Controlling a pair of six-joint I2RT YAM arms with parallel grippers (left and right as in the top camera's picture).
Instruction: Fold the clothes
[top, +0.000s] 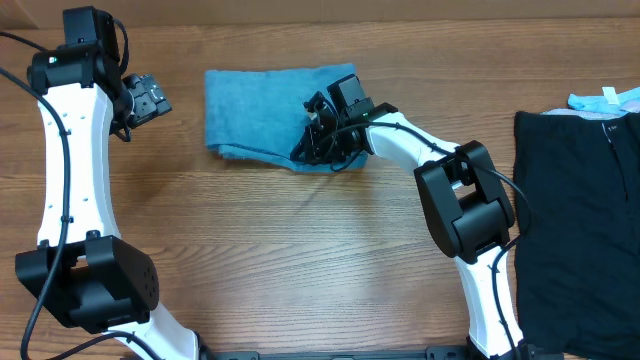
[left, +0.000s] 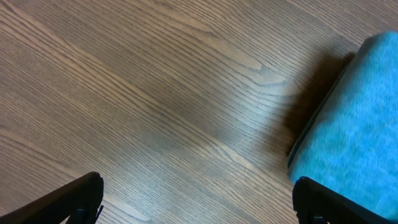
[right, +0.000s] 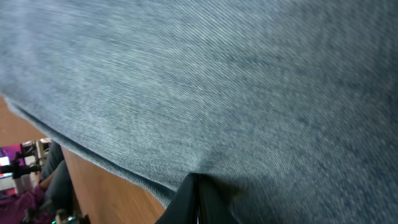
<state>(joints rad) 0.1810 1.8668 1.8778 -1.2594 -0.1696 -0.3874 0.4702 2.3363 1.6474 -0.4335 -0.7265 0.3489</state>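
The light blue denim jeans (top: 260, 105) lie folded into a compact rectangle at the back middle of the wooden table. My right gripper (top: 318, 140) is at the middle of the bundle's front edge. In the right wrist view its fingers (right: 198, 182) are closed together with their tips pressed against the denim (right: 217, 81), and no cloth shows between them. My left gripper (top: 150, 100) hovers just left of the jeans, open and empty. In the left wrist view its fingers (left: 199, 193) are spread wide over bare wood, with the folded jeans' edge (left: 354, 124) by the right finger.
A black garment (top: 575, 200) lies spread at the table's right side. A small pale blue and white cloth (top: 605, 98) sits at its back edge. Bare wood table (top: 300, 250) fills the front and middle.
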